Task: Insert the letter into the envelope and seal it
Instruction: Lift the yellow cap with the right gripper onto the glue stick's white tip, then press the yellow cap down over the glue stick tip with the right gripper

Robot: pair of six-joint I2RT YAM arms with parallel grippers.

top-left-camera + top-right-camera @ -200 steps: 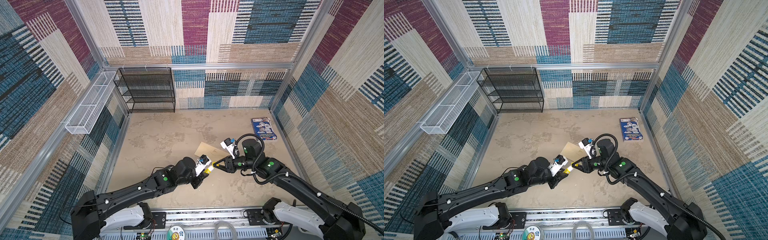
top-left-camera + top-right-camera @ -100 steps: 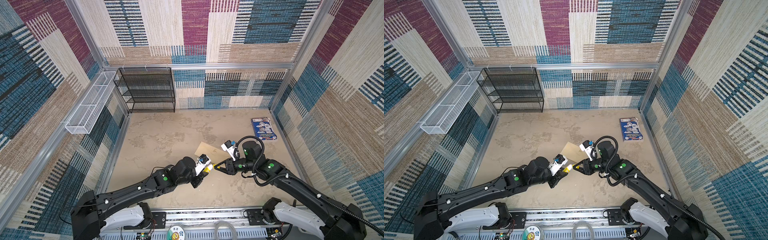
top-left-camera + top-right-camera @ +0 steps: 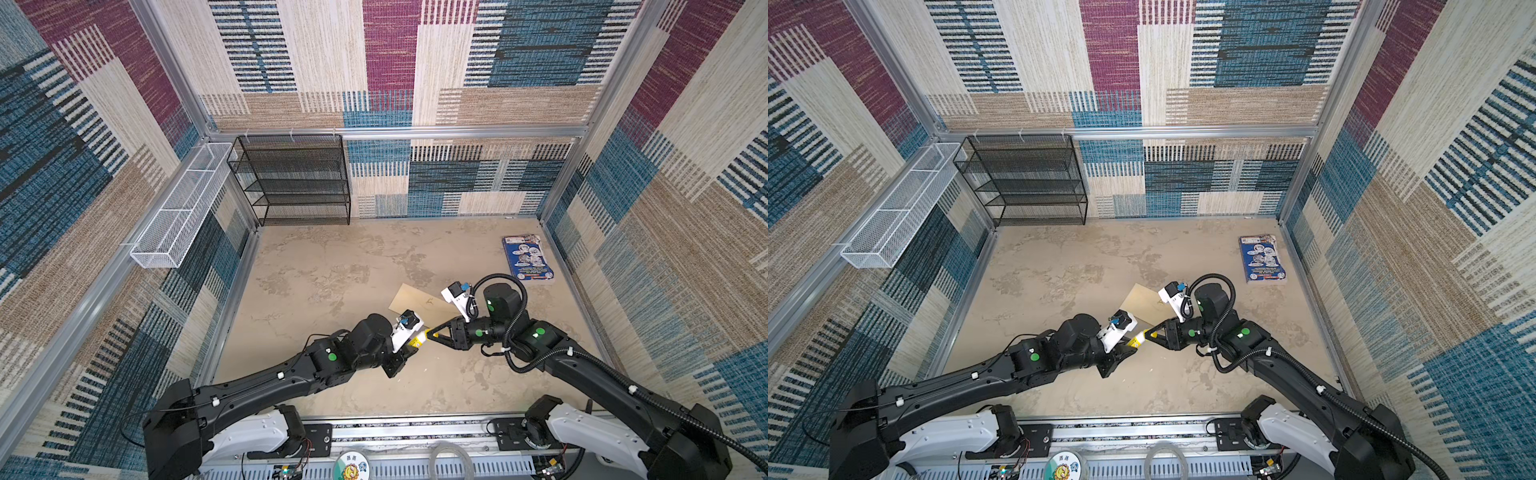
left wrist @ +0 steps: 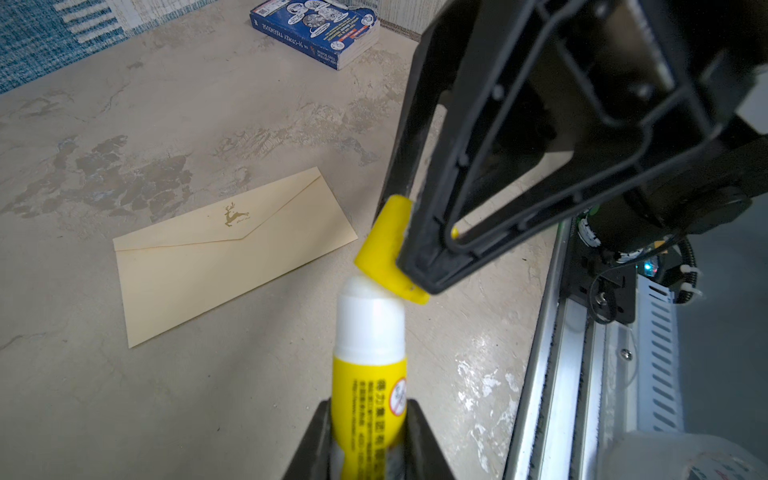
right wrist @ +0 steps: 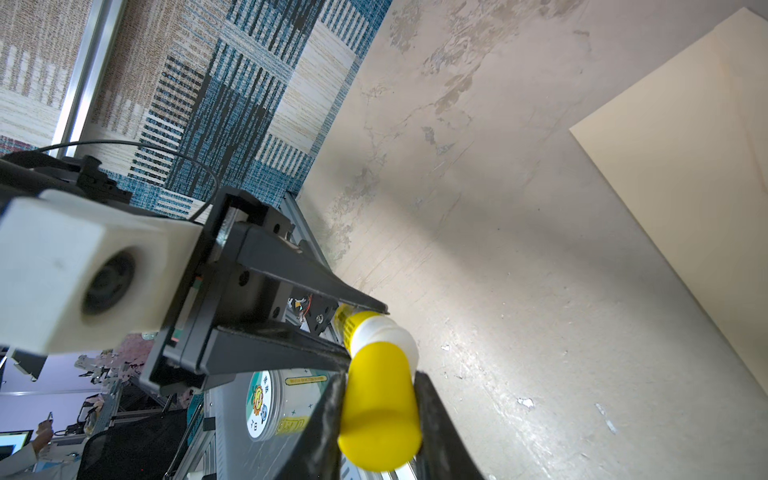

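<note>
The tan envelope (image 3: 415, 298) (image 3: 1143, 300) lies flat on the table with its flap down and a small gold deer on the flap (image 4: 232, 257); one corner of it shows in the right wrist view (image 5: 685, 166). The letter is out of view. My left gripper (image 3: 412, 345) (image 4: 370, 440) is shut on a yellow glue stick (image 4: 370, 374). My right gripper (image 3: 430, 334) (image 5: 380, 399) is shut on the stick's yellow cap (image 5: 380, 411) (image 4: 386, 249). The cap sits tilted against the stick's white neck. Both grippers meet just in front of the envelope.
A blue printed book (image 3: 528, 257) (image 4: 316, 29) lies at the back right by the wall. A black wire rack (image 3: 297, 178) stands at the back left, and a white wire basket (image 3: 178, 212) hangs on the left wall. The metal rail (image 3: 415, 428) runs along the front edge.
Hardly anything differs: both grippers stay joined at the glue stick and its cap, and the right wrist has sunk very slightly.
</note>
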